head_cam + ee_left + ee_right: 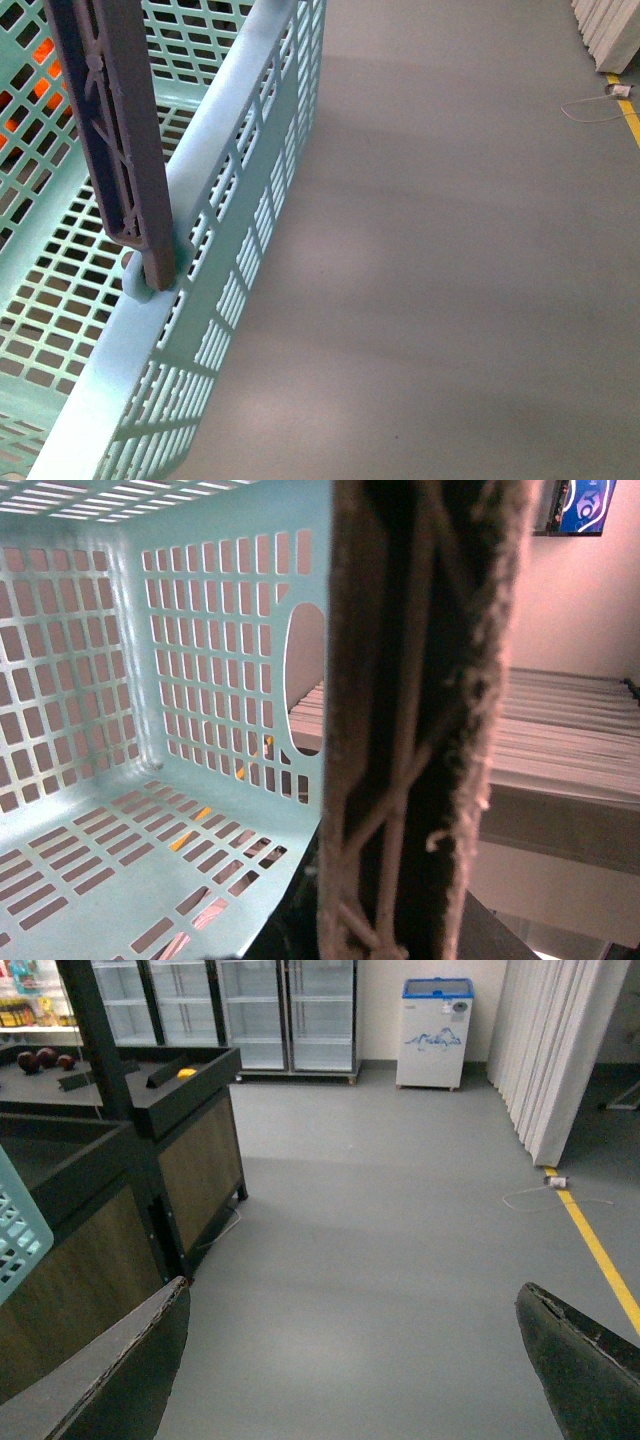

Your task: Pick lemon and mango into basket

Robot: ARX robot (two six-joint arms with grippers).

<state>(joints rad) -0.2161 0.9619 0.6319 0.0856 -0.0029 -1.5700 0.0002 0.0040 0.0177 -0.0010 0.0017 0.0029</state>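
Note:
The light blue-teal basket point(120, 340) fills the left of the front view, its brown handle point(110, 130) raised upright. In the left wrist view the handle point(420, 730) runs close through the middle, with my left gripper point(390, 930) shut on it; the basket's slotted inside point(100, 680) holds no fruit. My right gripper point(350, 1370) hangs open over bare grey floor, nothing between its fingers. Far off on a dark display stand point(190, 1090) lie a small yellow lemon point(186, 1073) and dark red mango fruits point(46, 1057). A basket corner point(15, 1240) shows beside the stand.
Glass-door fridges point(290, 1010) and a white chest freezer point(435, 1030) line the back wall. A white folding partition point(560, 1050), a yellow floor line point(600, 1250) and a loose cable point(540, 1195) lie to one side. Orange shapes point(40, 50) show through the basket slots.

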